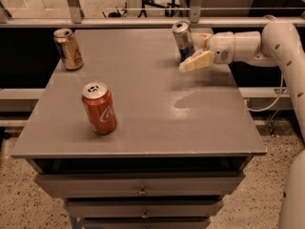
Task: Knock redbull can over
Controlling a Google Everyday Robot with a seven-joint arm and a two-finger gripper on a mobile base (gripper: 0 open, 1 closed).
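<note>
I see the redbull can (pixel 183 38) standing near the far edge of the table (pixel 157 123), right of centre. My gripper (pixel 191 52) reaches in from the right at can height, its fingers (pixel 196 61) spread apart. One lies just in front of the can's base and the other shows behind it. I cannot tell if they touch it. The cola can (pixel 99 108) and gold can (pixel 68 48) stand well apart, left.

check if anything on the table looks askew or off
The redbull can at the far edge of the table seems to lean left, away from the claw right beside it, as if tipping. The cola can and gold can stand upright.
</note>
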